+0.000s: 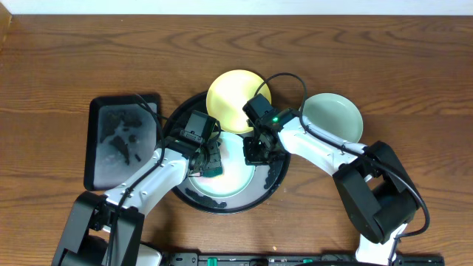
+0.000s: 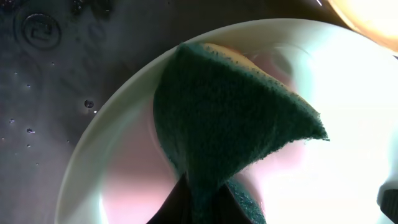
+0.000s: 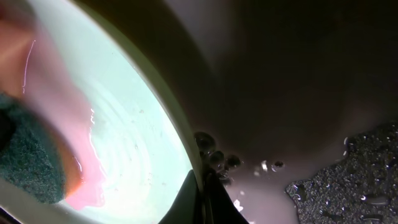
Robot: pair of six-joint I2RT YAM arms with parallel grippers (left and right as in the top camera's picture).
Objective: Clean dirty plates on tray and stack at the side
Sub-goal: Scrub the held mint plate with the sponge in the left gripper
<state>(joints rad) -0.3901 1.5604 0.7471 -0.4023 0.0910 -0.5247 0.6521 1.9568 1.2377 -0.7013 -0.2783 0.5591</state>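
A pale mint-blue plate (image 1: pixel 235 176) lies in the round black tray (image 1: pixel 272 188). My left gripper (image 1: pixel 211 159) is shut on a green sponge (image 2: pixel 230 118) with a yellow back, pressed on this plate's wet pink-smeared surface (image 2: pixel 348 124). My right gripper (image 1: pixel 256 151) is shut on the plate's right rim (image 3: pixel 180 118). The sponge also shows in the right wrist view (image 3: pixel 28 165). A pale yellow plate (image 1: pixel 235 90) overlaps the tray's far rim. A second mint-blue plate (image 1: pixel 334 116) sits on the table to the right.
A smaller black rectangular tray (image 1: pixel 122 140), wet and speckled, lies left of the round tray. The round tray's floor (image 3: pixel 298 93) is wet with droplets. The wooden table (image 1: pixel 414 66) extends around.
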